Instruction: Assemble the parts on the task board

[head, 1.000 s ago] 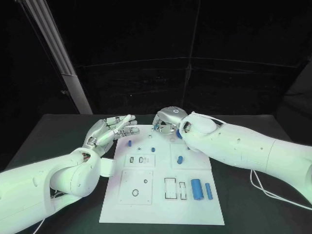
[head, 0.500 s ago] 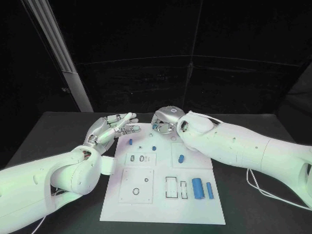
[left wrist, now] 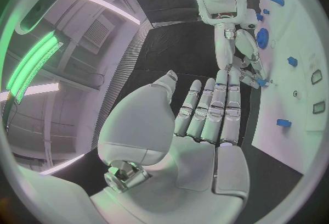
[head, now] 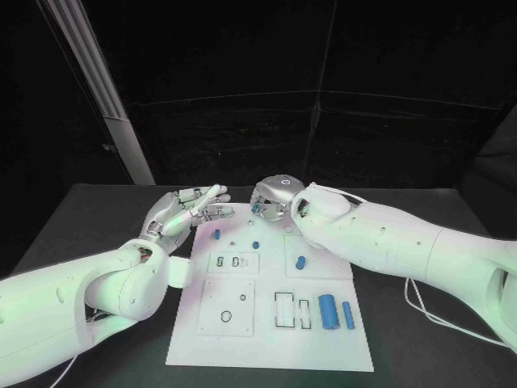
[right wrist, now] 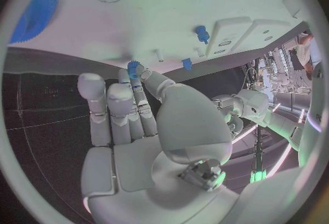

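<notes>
The white task board (head: 250, 323) lies in the middle of the table. Blue parts on it include a small piece (head: 216, 235), a peg (head: 255, 242), an oval piece (head: 300, 262) and two cylinders (head: 326, 307) at its right side. My right hand (head: 276, 202) hovers at the board's far edge and pinches a small blue toothed part (right wrist: 133, 66) between thumb and fingertip, close to a thin white pin (right wrist: 159, 55). My left hand (head: 189, 208) is raised beside the board's far left corner, fingers straight, holding nothing. The left wrist view shows the right hand (left wrist: 240, 54) with that part (left wrist: 261, 82).
A large blue gear (right wrist: 38, 10) sits on the board near the right hand. Empty rectangular and round recesses (head: 284, 311) lie in the board's near half. The black table (head: 95, 218) surrounds the board. A white cable (head: 427, 311) runs at the right.
My left hand has stayed where it was. The right hand stays at the board's far edge with the small part.
</notes>
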